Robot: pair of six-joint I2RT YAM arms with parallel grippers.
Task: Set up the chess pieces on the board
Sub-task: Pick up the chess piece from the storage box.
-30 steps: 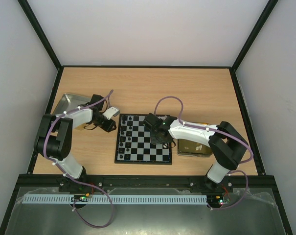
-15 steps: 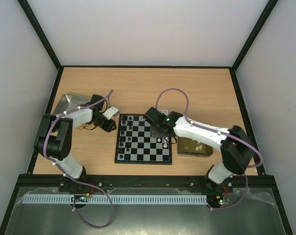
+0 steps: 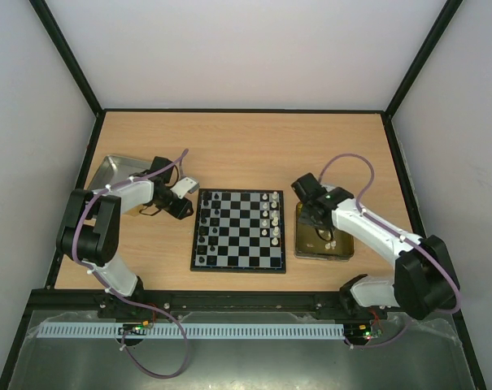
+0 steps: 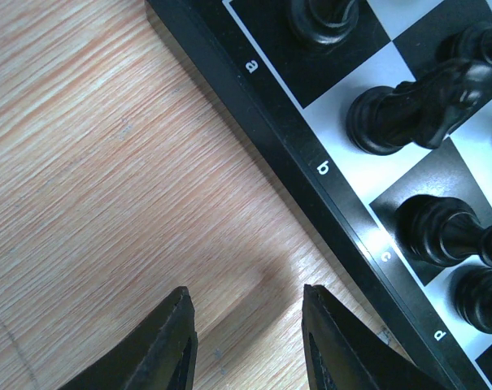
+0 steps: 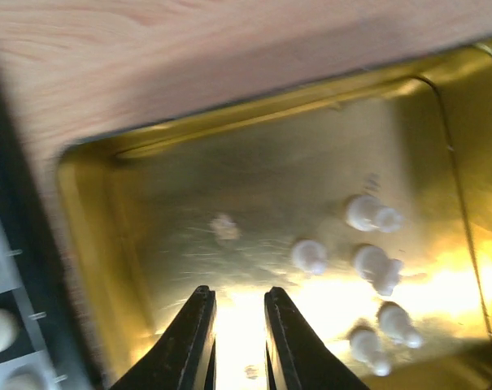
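My right gripper (image 5: 239,321) hangs barely parted and empty over the gold tray (image 5: 172,187), where white pieces (image 5: 372,214) stand upright. My left gripper (image 4: 246,309) gapes empty beside the board (image 4: 272,114).

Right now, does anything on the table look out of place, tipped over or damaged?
Nothing looks damaged. The only untidy spot is the gold tray beside the board. A few white chess pieces stand there upright, loose and not yet set up.
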